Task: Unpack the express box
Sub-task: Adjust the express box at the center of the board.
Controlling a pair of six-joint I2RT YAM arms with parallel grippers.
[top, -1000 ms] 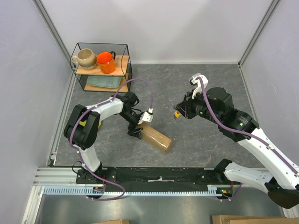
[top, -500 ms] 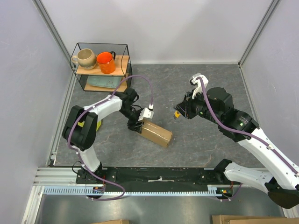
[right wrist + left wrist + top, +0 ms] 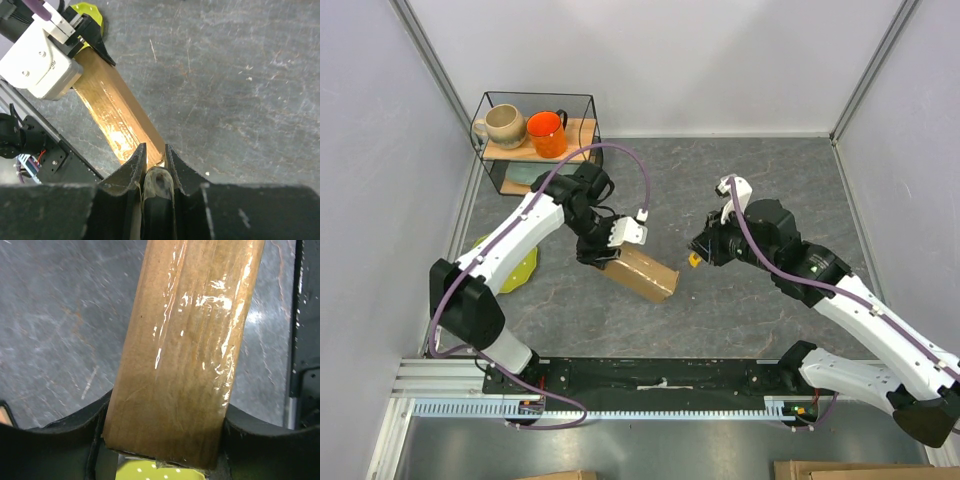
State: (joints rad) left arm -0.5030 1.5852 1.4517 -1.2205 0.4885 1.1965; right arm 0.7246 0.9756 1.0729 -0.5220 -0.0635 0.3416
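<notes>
Cardboard, brown and long: one express box [image 3: 642,273], streaked with glossy tape, pinched endwise by the left gripper [image 3: 598,260]. The right gripper [image 3: 155,162] clamps one small rounded object [image 3: 158,182].

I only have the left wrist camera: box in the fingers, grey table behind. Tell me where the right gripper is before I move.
Observer: The right gripper hangs close to the end of the box that lies away from the left gripper, pointing at it.
Operator: Report what it carries.
Observer: Its jaws are shut on a small yellow-tipped thing; I cannot tell what it is.
Operator: Name whatever stands beyond the left arm.
Observer: A wire shelf in the far left corner holds a beige mug and an orange mug.
</notes>
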